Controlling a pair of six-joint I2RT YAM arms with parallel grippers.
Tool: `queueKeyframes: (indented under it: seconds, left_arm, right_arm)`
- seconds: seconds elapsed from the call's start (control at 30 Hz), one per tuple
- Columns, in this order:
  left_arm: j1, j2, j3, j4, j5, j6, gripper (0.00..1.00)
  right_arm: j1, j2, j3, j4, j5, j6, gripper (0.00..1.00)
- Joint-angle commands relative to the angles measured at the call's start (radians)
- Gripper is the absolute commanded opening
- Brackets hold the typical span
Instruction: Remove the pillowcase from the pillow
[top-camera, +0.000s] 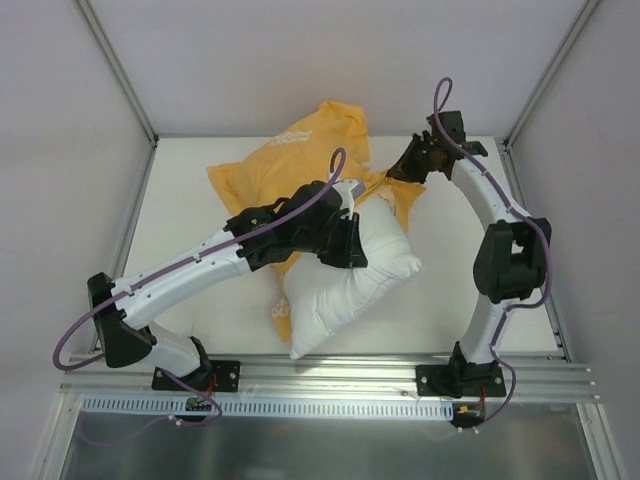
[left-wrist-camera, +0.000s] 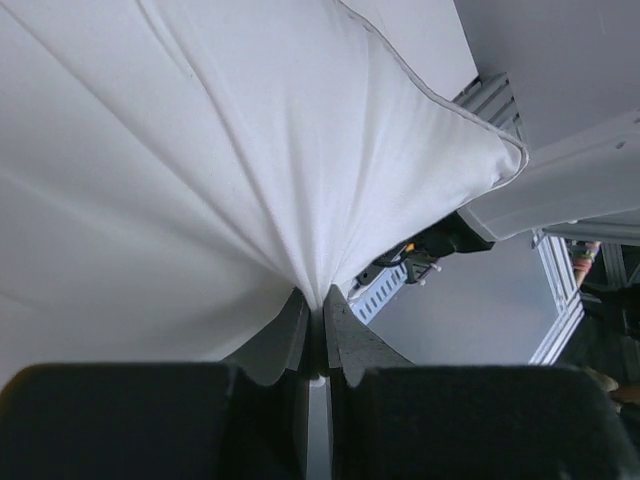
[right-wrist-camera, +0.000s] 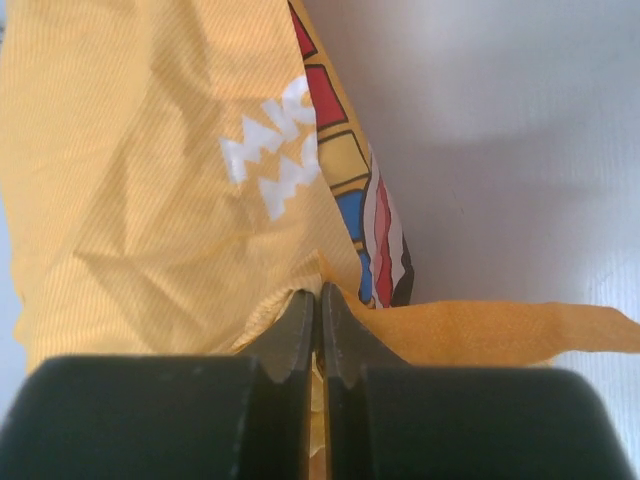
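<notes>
The white pillow (top-camera: 345, 285) is held up over mid-table, its near half bare, its far end still inside the orange pillowcase (top-camera: 290, 150). My left gripper (top-camera: 350, 250) is shut on a pinched fold of the pillow's white fabric (left-wrist-camera: 200, 150), which fans out from the fingertips. My right gripper (top-camera: 410, 165) is shut on the pillowcase's edge at the right; the right wrist view shows orange fabric (right-wrist-camera: 150, 170) with a white logo and coloured letters (right-wrist-camera: 345, 160) pinched between the fingers.
The white table top (top-camera: 180, 230) has metal frame rails along its left, right and near edges (top-camera: 330, 375). White walls close the back and sides. Both arm bases sit at the near edge.
</notes>
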Motion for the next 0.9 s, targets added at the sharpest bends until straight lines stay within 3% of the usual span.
queueKeyframes:
  seconds: [0.0,0.13,0.2,0.27,0.3,0.33,0.37,0.47,0.67,0.73,0.87]
  left_arm:
    - [-0.017,-0.034,-0.001,0.107,0.2,-0.079,0.0]
    - [-0.014,0.058,0.048,0.112,0.188,-0.064,0.0]
    - [0.004,0.093,0.077,0.111,0.2,-0.045,0.0]
    - [0.029,0.138,0.114,0.111,0.249,-0.039,0.28]
    - [0.047,0.151,0.136,0.111,0.257,-0.034,0.45]
    - [0.056,0.156,0.145,0.111,0.269,-0.016,0.63]
    - [0.076,0.155,0.157,0.098,0.277,-0.007,0.89]
    - [0.122,0.109,0.186,0.071,0.286,0.028,0.96]
    - [0.321,-0.072,0.113,0.031,0.246,0.065,0.95]
    - [0.453,-0.108,0.038,0.025,0.273,0.038,0.94]
    - [0.601,-0.134,-0.076,0.014,0.226,0.042,0.98]
  right_arm:
    - [-0.02,0.065,0.133,-0.094,0.061,-0.045,0.01]
    - [-0.022,-0.042,-0.03,-0.033,0.032,-0.063,0.01]
    - [-0.023,-0.113,-0.062,-0.048,0.013,-0.089,0.23]
    - [-0.029,-0.207,-0.117,-0.067,0.019,-0.119,0.51]
    - [-0.043,-0.243,-0.139,-0.067,0.019,-0.123,0.76]
    - [-0.051,-0.28,-0.162,-0.067,0.016,-0.131,0.83]
    - [-0.063,-0.343,-0.2,-0.067,-0.014,-0.132,0.9]
    - [-0.129,-0.447,-0.255,-0.081,-0.085,-0.149,0.95]
    - [-0.144,-0.657,-0.364,-0.186,-0.057,-0.2,0.99]
    - [-0.069,-0.773,-0.436,-0.217,0.04,-0.206,1.0]
    - [0.112,-0.943,-0.511,-0.326,0.279,-0.191,0.96]
